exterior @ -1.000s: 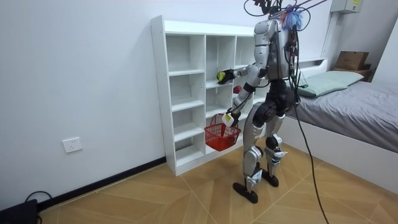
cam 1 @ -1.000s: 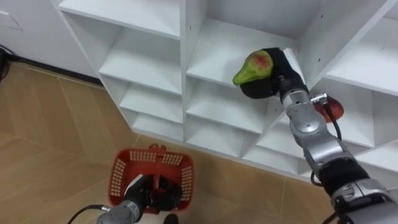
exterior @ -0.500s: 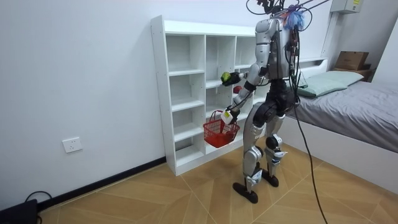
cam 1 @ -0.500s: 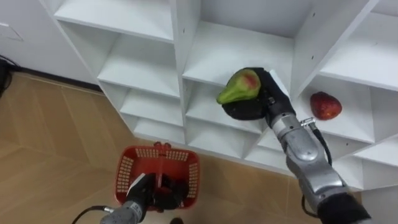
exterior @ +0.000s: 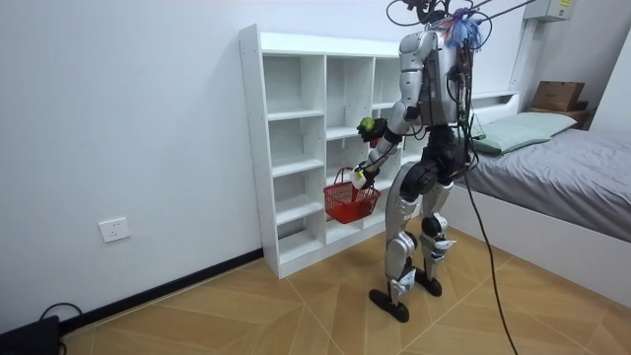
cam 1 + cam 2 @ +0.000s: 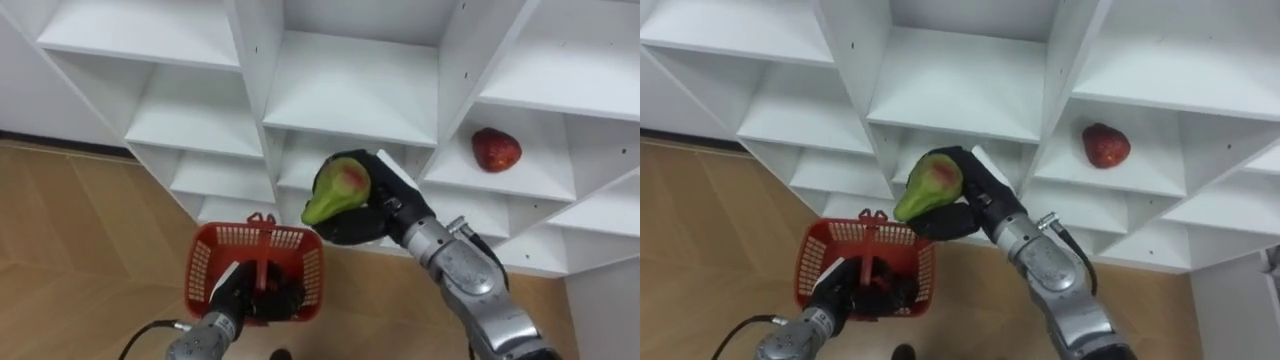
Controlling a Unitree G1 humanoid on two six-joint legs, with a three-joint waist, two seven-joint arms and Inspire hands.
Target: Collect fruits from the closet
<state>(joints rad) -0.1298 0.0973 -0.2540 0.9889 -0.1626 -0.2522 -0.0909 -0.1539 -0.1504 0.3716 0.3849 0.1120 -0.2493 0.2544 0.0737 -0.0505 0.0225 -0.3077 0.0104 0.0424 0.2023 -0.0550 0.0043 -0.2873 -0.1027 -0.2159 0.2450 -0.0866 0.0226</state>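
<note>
The right robot hand grasps a green fruit above the red basket, whose handle the left robot hand grips. Beyond the basket, a red fruit sits in the white closet; wooden floor lies beneath.

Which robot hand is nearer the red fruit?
Right. The right robot hand, holding green fruit, sits below the red fruit, leftward; the left robot hand holds the basket, farther down.

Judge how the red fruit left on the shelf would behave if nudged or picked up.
The red fruit looks rounded with a tapered end, so a nudge would probably roll it crookedly on the flat shelf. Its skin seems smooth, perhaps slippery. It sits unsupported, holding its shape: likely stiff.
</note>
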